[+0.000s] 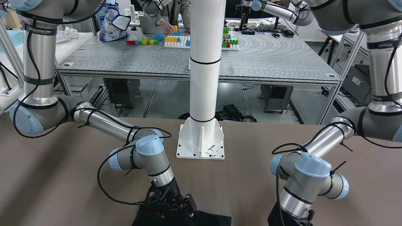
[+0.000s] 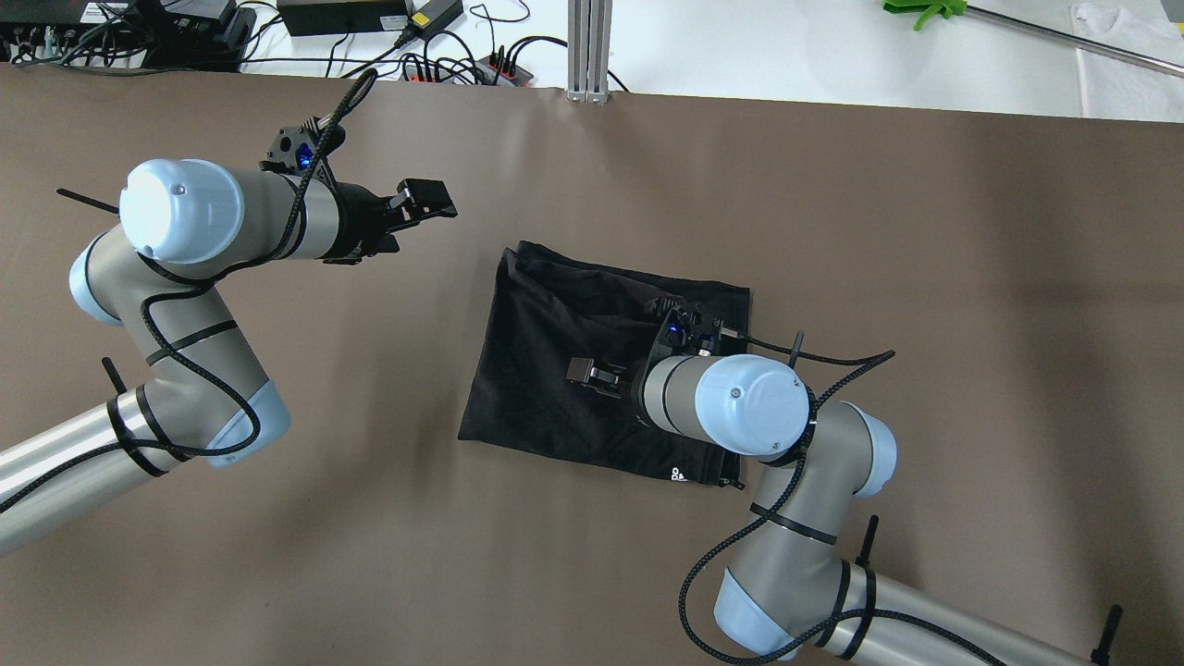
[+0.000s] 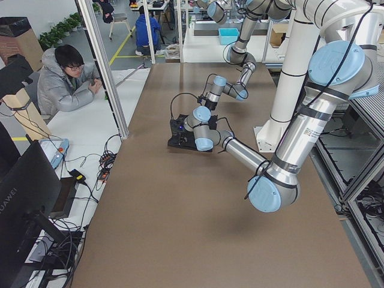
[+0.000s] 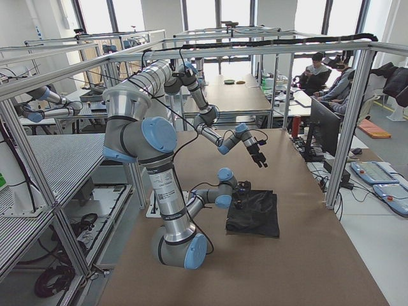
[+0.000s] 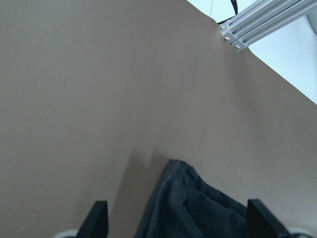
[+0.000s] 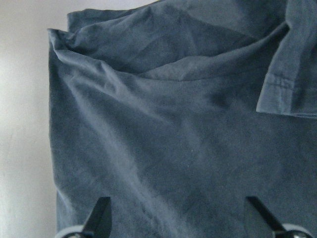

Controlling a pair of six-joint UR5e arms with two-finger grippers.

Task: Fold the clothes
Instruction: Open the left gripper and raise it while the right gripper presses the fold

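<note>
The black garment (image 2: 536,351) lies folded and flat on the brown table (image 2: 925,277), with a hemmed flap loose at one corner (image 6: 287,94). It also shows in the front-facing view (image 1: 213,219) and the right view (image 4: 255,213). My right gripper (image 2: 587,375) hovers low over the garment's middle, open and empty; its fingertips (image 6: 101,213) stand wide apart above the cloth (image 6: 173,148). My left gripper (image 2: 427,199) is open and empty, raised over bare table left of the garment's far corner (image 5: 198,208), not touching it.
A white pole on a base plate (image 1: 201,147) stands at the robot's side of the table. An aluminium post (image 2: 589,46) and cables (image 2: 444,65) sit past the far edge. A seated person (image 3: 66,78) is beside the table.
</note>
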